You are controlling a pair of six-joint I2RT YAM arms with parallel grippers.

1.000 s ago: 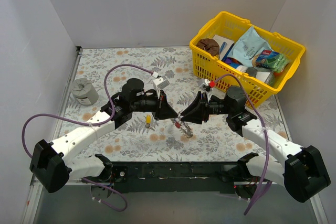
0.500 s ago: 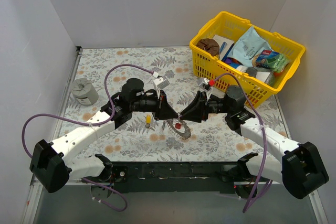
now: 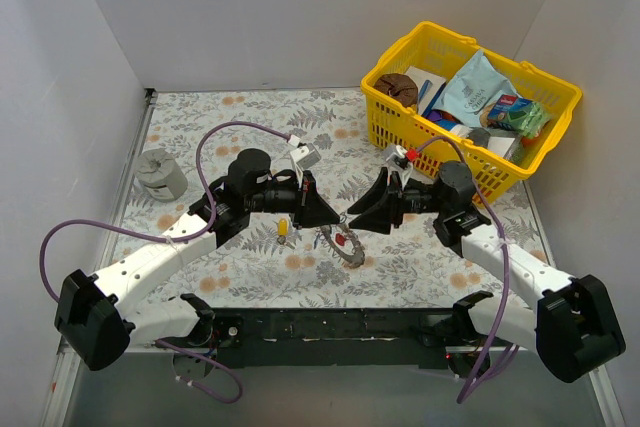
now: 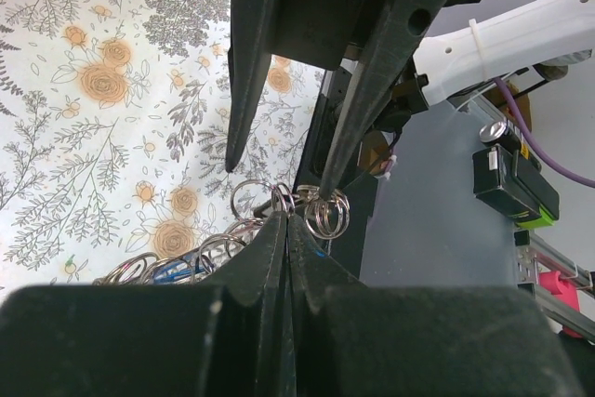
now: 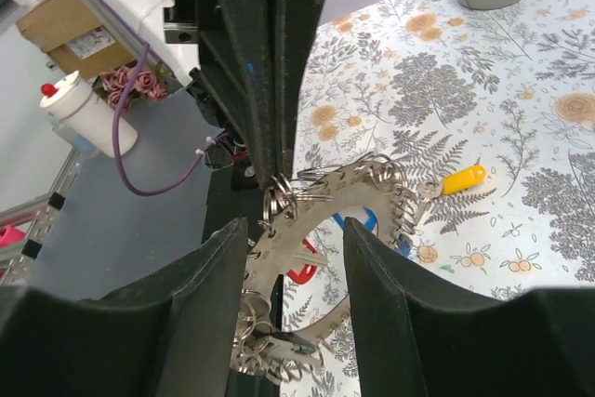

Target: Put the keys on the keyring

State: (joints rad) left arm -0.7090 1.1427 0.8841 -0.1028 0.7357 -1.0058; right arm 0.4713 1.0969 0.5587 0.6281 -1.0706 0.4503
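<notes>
Left fingers [image 4: 251, 271] pinch the broad, grey-brown keyring [image 5: 400, 197]; right fingers [image 5: 395, 309] stand wide apart.

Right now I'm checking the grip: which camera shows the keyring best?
Right wrist: most of the keyring loop shows, pinched by the left gripper. Left wrist shows only a bunched edge; top external shows it tiny.

— What kind of place is this?
— A robot lab, I think. White walls [image 3: 300, 7] close around my bench [image 3: 250, 107], purple cables [image 3: 240, 125] run over it, and my arms [image 3: 150, 262] are bolted at its edge.
</notes>
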